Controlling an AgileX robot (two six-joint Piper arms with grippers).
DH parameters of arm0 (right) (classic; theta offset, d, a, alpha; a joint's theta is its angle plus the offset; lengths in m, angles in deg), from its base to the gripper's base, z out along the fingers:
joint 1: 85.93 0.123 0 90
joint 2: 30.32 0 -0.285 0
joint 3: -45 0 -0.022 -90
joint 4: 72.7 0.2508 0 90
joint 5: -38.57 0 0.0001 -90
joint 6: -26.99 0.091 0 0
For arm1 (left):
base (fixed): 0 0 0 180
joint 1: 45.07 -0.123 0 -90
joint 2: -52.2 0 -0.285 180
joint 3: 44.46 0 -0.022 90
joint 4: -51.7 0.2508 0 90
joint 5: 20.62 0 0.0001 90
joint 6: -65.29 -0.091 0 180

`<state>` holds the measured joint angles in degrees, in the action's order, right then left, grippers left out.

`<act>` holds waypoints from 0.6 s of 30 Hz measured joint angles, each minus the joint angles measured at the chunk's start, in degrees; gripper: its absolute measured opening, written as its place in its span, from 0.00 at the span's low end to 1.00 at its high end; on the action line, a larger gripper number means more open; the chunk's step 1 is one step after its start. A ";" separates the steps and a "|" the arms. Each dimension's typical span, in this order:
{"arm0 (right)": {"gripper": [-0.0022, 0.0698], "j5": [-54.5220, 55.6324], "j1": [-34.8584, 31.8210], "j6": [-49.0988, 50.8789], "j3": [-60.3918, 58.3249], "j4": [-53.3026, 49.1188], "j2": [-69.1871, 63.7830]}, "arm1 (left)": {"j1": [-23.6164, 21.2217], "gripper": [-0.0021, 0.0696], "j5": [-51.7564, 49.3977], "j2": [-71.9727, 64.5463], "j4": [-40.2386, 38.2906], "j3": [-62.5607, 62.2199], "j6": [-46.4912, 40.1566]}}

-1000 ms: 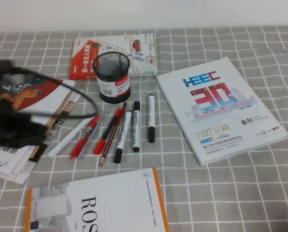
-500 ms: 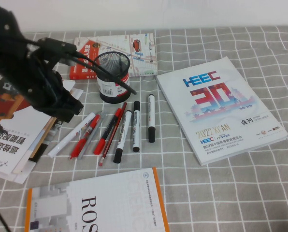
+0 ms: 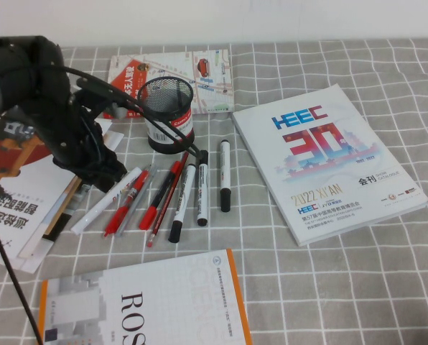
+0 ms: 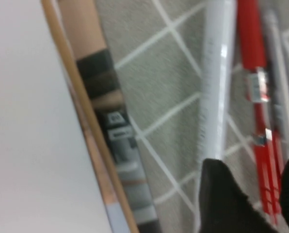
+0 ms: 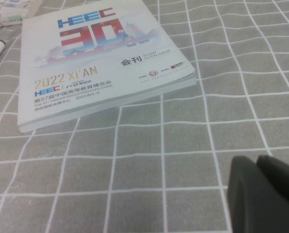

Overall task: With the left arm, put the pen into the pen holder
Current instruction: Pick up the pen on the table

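The pen (image 3: pixel 99 208), slim and almost all white, lies slanted on the checked cloth at the left end of a row of pens. It also shows in the left wrist view (image 4: pixel 215 97). The black mesh pen holder (image 3: pixel 168 115) stands upright behind the row. My left gripper (image 3: pixel 112 175) hangs low over the pen's far end, open and empty. In the left wrist view my left gripper (image 4: pixel 258 199) has one finger over the white pen, and a red pen (image 4: pixel 253 73) shows in the gap. My right gripper (image 5: pixel 261 194) is shut and empty over bare cloth, its tip just showing at the bottom right corner of the high view.
Red pens (image 3: pixel 128 201) and black-capped white markers (image 3: pixel 202 188) lie right of the pen. A paper stack (image 3: pixel 20 194) is at the left, a HEEC catalogue (image 3: pixel 322 158) at the right, a book (image 3: pixel 142 302) in front and a booklet (image 3: pixel 207 72) behind the holder.
My left arm has swung in from the left edge and come down towards the pens; its gripper now hangs over the white pen's far end. The pens and holder have not moved.
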<state>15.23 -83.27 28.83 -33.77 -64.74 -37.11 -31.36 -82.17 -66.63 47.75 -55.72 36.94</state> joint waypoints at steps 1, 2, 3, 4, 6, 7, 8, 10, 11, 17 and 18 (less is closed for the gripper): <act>0.01 0.00 0.00 0.00 0.00 0.00 0.00 | 0.00 0.37 0.39 -0.17 0.13 0.00 0.00; 0.01 0.00 0.00 0.00 0.00 0.00 0.00 | 0.00 0.38 1.11 -0.54 0.32 0.00 0.00; 0.01 0.00 0.00 0.00 0.00 0.00 0.00 | 0.00 0.39 1.53 -0.66 0.44 0.00 0.00; 0.01 0.00 0.00 0.00 0.00 0.00 0.00 | 0.00 0.40 1.80 -0.90 0.49 0.00 -0.12; 0.01 0.00 0.00 0.00 0.00 0.00 0.00 | 0.00 0.40 2.06 -1.69 0.59 0.00 -0.12; 0.01 0.00 0.00 0.00 0.00 0.00 0.00 | 0.00 0.40 2.19 -2.02 0.59 0.00 -0.12; 0.01 0.00 0.00 0.00 0.00 0.00 0.00 | 0.00 0.40 2.19 -2.71 0.75 0.00 -0.12; 0.01 0.00 0.00 0.00 0.00 0.00 0.00 | 0.00 0.41 2.35 -3.79 1.15 0.00 -0.12; 0.01 0.00 0.00 0.00 0.00 0.00 0.00 | 0.00 0.41 2.54 -4.30 1.42 0.00 -0.12; 0.01 0.00 0.00 0.00 0.00 0.00 0.00 | 0.00 0.41 4.23 -5.84 2.21 0.00 -0.12; 0.01 0.00 0.00 0.00 0.00 0.00 0.00 | 0.00 0.41 4.22 -6.16 2.21 0.00 -0.12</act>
<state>15.23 -83.27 28.83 -33.77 -64.74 -37.11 -31.36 -77.95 -72.80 49.96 -55.72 36.82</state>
